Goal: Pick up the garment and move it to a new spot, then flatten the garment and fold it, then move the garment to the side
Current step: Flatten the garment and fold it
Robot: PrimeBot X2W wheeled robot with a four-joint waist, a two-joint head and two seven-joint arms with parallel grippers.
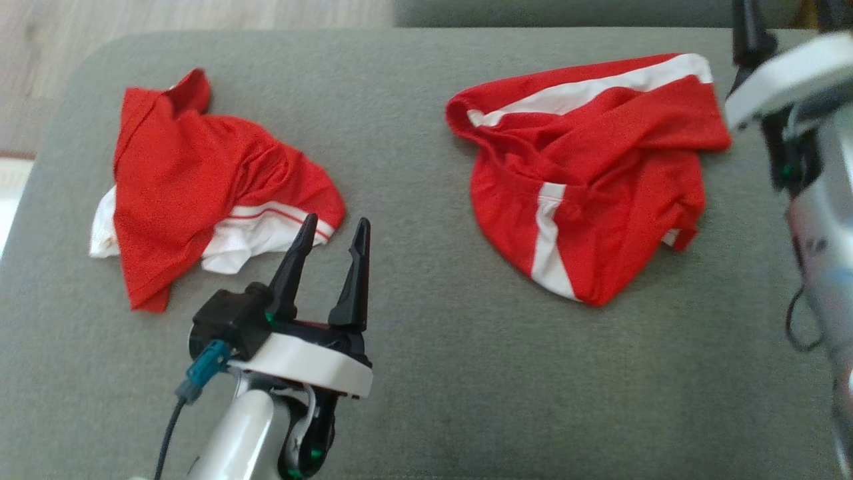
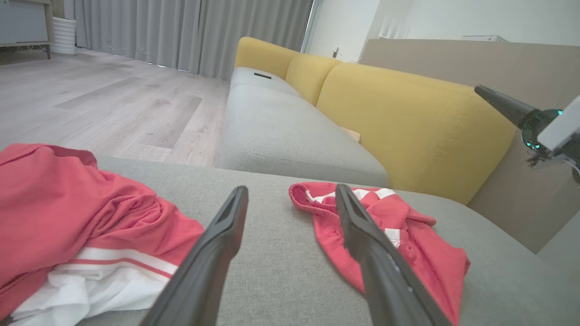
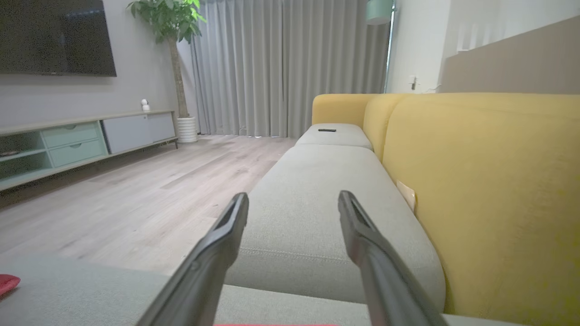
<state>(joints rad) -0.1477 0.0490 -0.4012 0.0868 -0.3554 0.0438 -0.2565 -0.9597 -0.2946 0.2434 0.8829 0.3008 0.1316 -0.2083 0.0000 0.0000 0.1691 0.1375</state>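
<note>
Left fingers [image 1: 336,223] and right fingers [image 3: 293,195] spread wide, empty.
Shirt [image 1: 180,180] lies just left of the left fingers, shorts [image 1: 600,200] to their right, both on the cushion [image 1: 413,360].

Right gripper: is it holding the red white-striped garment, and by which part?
Nothing is held: the right gripper stands open; the red white-striped garment lies free.

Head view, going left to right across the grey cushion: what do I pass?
red-and-white garment, crumpled → left hand, open → red garment with white stripes, bunched → right arm at the frame's right edge.
</note>
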